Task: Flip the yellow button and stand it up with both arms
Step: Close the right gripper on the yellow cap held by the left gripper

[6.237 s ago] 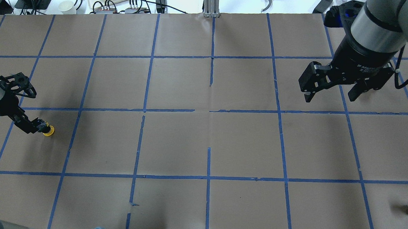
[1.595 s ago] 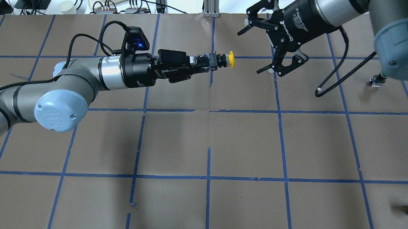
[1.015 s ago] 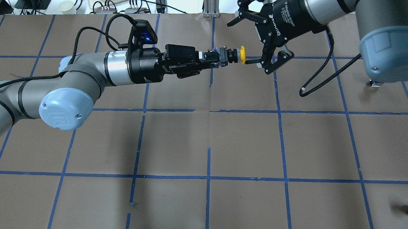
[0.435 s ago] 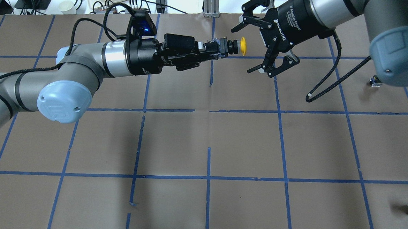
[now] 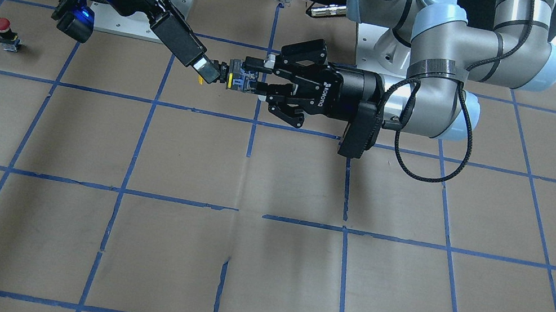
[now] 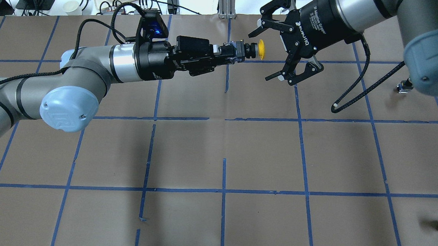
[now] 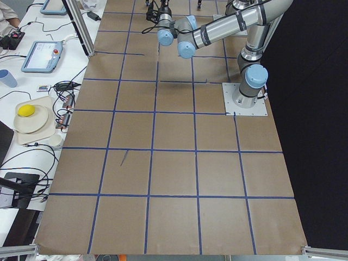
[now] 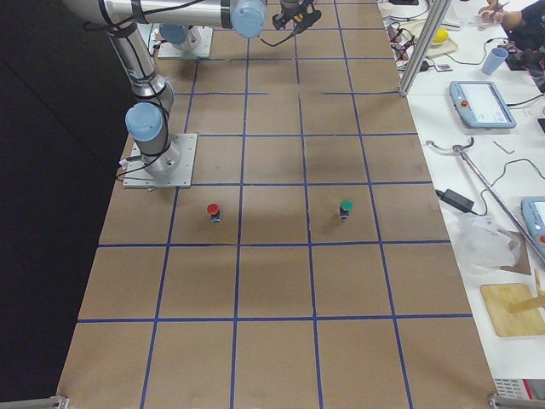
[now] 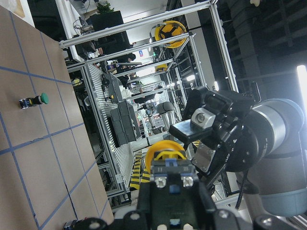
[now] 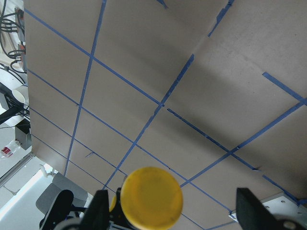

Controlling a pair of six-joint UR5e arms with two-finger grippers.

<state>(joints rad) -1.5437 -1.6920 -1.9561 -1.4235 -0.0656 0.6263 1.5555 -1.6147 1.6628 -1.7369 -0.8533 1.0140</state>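
Yellow button (image 6: pixel 260 50) in left end effector (image 6: pixel 234 52) grip

Bright, even light (soft shadows); sharp focus.

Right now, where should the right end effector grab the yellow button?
I'd grip the yellow button by its cap and black neck, coming in at a slant from above on the cap side. The left end effector clamps the body, so only that end sticks out free, facing the open right end effector.

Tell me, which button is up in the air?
The yellow button, gripped by the left gripper above the table. The red button and green button stand on the table.
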